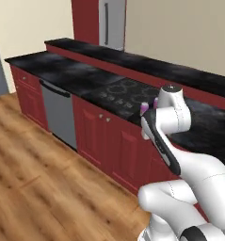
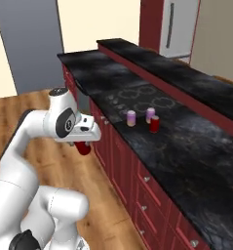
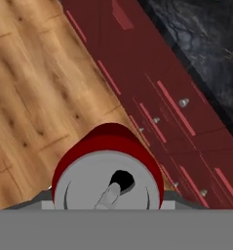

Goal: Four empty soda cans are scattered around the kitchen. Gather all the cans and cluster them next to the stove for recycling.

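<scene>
Three small cylindrical cans, two purple (image 2: 131, 118) (image 2: 150, 115) and one red (image 2: 154, 124), already stand clustered on the black marbled countertop (image 2: 196, 156) beside the flat black cooktop (image 2: 142, 97). The two-finger gripper (image 2: 83, 146) pinches a fourth red can (image 3: 108, 168) over the floor, apparently upright; it remains to be delivered. The left base view shows two purple can tops (image 1: 144, 108).

Dark red cabinets (image 1: 109, 141) run under a black marbled countertop (image 2: 196, 161), above a light wood plank floor (image 1: 34, 183). Cream walls (image 1: 180, 33) stand behind, with a silver fridge (image 1: 112, 23) at the far end

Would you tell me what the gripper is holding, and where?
The gripper holds a red cylindrical soda can by its upper sides, near the silver top.
</scene>
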Available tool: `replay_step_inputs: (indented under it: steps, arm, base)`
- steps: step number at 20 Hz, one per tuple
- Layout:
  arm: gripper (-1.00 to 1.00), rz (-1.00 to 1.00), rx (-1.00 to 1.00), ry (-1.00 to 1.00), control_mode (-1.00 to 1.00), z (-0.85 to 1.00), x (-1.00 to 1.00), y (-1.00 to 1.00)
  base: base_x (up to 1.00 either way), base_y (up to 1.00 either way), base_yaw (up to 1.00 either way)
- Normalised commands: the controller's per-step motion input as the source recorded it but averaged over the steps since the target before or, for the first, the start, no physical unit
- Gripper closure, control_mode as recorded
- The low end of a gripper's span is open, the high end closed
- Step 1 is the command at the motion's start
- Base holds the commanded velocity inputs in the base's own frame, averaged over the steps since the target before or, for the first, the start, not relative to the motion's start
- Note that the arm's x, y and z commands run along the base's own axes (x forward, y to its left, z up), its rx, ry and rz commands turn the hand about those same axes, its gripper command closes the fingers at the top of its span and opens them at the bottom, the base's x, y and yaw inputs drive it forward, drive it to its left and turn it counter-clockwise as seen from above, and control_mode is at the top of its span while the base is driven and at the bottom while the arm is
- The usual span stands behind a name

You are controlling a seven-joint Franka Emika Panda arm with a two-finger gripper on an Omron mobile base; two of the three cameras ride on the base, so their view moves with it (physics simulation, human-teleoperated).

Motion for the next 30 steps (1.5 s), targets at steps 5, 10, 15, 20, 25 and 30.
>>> replay_step_inputs:
  steps: [5, 10, 15, 20, 25, 30]
  arm:
    - [1.00, 0.00, 0.00, 0.00, 1.00, 0.00, 0.00, 0.00]
    - [1.00, 0.00, 0.00, 0.00, 1.00, 0.00, 0.00, 0.00]
    - [1.00, 0.00, 0.00, 0.00, 1.00, 0.00, 0.00, 0.00]
    - [1.00, 0.00, 0.00, 0.00, 1.00, 0.00, 0.00, 0.00]
    - [1.00, 0.00, 0.00, 0.00, 1.00, 0.00, 0.00, 0.00]
    - [1.00, 0.00, 0.00, 0.00, 1.00, 0.00, 0.00, 0.00]
  base:
    - [0.61, 0.14, -0.27]
    - [0.85, 0.37, -0.21]
    - [0.50, 0.33, -0.33]
    - [0.00, 0.01, -0.50]
    - [0.00, 0.02, -0.50]
    - [0.10, 0.16, -0.45]
